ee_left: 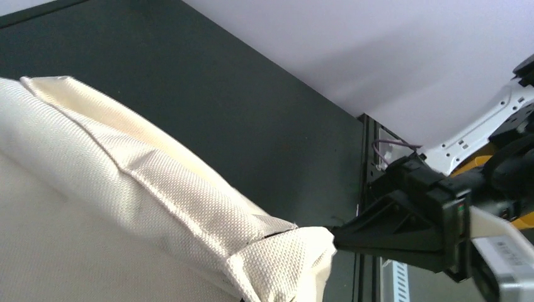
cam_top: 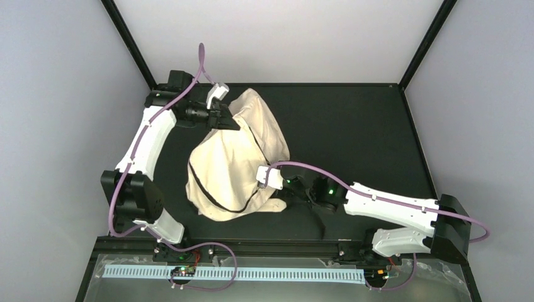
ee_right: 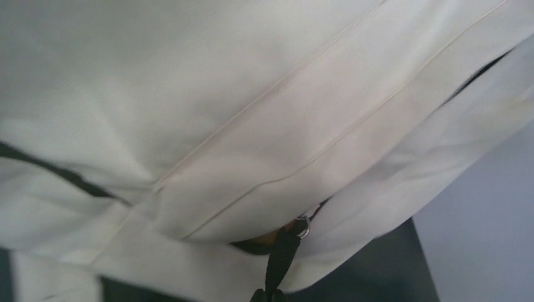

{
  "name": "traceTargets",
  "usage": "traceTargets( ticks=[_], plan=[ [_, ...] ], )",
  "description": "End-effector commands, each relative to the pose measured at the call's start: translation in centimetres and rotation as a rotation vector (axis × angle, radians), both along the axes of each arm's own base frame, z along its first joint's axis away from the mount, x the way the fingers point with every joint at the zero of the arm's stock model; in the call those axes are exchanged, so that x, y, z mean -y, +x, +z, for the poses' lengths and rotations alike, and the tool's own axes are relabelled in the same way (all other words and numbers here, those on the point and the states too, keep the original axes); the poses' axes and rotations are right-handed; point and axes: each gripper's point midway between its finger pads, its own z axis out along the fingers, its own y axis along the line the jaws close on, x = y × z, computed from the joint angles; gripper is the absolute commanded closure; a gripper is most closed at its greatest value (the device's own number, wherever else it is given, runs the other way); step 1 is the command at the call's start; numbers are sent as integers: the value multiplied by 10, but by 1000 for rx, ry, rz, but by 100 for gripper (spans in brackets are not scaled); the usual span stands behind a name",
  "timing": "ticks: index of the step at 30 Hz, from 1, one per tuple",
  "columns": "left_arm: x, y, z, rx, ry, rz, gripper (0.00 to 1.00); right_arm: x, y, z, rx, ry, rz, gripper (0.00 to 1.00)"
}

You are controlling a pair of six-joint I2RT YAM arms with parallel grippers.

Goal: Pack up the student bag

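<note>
The student bag, cream fabric with dark zippers, lies crumpled in the middle of the black table. My left gripper sits at the bag's far upper edge. Woven bag fabric fills the left wrist view and hides that gripper's fingers; it is shut on the fabric. My right gripper is at the bag's near right side. It is shut on a black zipper pull strap that hangs from a metal ring under a fold of the bag.
The black table top is bounded by black frame posts and pale walls. A black rail with a light blue toothed strip runs along the near edge. The right arm's black wrist body shows in the left wrist view.
</note>
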Motion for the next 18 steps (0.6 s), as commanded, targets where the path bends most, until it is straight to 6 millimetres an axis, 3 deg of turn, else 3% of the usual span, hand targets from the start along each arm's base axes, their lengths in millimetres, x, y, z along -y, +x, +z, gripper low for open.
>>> traceTargets(
  ticks=[1,9,12,15,18],
  plan=[
    [-10,5,51,135,-107,26,98,16,-24,-50,-178,-56,6,99],
    [-33,11,79,183,-151,90,98,19,-44,-106,-357,-25,-19,99],
    [-36,10,79,181,-157,102,98,22,-43,-116,-368,-22,-38,99],
    [-37,10,65,171,-144,115,98,28,-34,-114,-339,-20,-83,99],
    [-41,19,41,169,-82,178,98,42,-7,-89,-291,22,-186,99]
  ],
)
